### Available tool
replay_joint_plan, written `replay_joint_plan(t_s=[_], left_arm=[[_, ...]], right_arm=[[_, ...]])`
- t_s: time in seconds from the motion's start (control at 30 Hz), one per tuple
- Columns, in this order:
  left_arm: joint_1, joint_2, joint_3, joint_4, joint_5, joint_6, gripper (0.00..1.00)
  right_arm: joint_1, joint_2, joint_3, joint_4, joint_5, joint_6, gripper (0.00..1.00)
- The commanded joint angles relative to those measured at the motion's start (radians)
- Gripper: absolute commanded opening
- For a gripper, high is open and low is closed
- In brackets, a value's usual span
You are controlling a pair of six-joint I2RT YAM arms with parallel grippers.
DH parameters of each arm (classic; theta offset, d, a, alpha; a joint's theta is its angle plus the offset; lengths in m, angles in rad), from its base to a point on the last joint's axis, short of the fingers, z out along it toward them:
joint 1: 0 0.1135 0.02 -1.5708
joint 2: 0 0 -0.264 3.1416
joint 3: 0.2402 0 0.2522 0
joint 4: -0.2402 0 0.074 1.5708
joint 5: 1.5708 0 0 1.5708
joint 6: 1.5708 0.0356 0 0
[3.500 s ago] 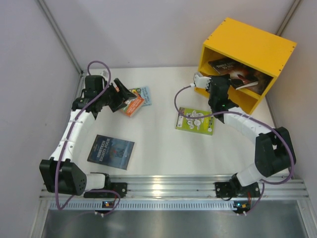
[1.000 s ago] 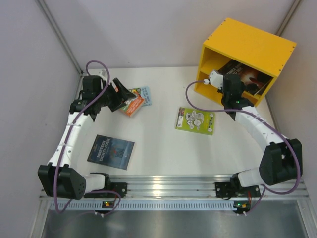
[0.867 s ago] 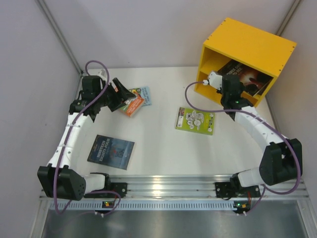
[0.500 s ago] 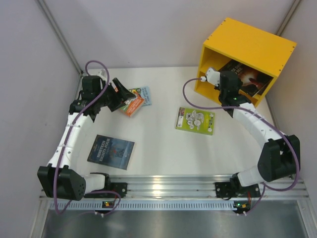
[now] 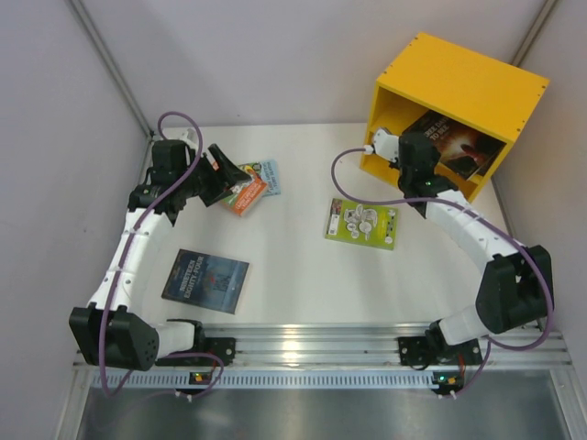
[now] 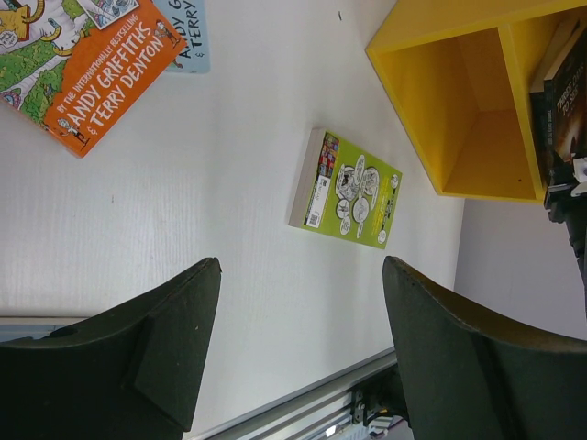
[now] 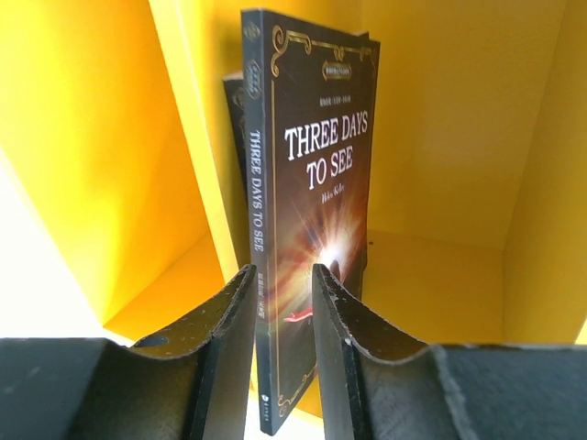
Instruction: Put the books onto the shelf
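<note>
The white table (image 5: 293, 266) carries everything, and at its far right corner stands the yellow shelf (image 5: 459, 82), its open front turned towards the arms. The right arm (image 5: 468, 225) reaches from its base up to that opening, while the left arm (image 5: 128, 247) stretches along the left side towards the far left of the table. In the shelf's upper compartment a dark book (image 7: 316, 183) lies flat, cover up (its cover reads "Three Days to See"), with a second dark book (image 7: 234, 110) just beneath it on the yellow board. The other compartment shows nothing inside in the left wrist view. Four books lie flat on the table. A blue-grey book (image 5: 205, 280) is near the left arm's base, and a lime-green book (image 5: 361, 223) lies between the arms, near the shelf. An orange book (image 6: 101, 64) at the far left overlaps a light-blue book (image 6: 183, 37). The right gripper (image 7: 282, 270) has its two fingers partly open at the near edge of the dark book, not clamping it. The left gripper (image 5: 227, 174) hangs just beside the orange book with its fingers spread wide, nothing between them.
</note>
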Motion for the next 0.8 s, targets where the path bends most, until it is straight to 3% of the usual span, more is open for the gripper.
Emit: replay_joint_plan(t_s=[0.0,0.77], left_arm=[[0.002,-0.022,-0.003,0.027,-0.008,0.018,0.76],[0.002,-0.002,0.023,0.011,-0.022,0.032,0.77]], right_arm=[[0.021,-0.010,0.049,0.028,-0.007,0.019,0.30],[-0.012,0.067,0.048,0.089,0.042,-0.005,0.25]])
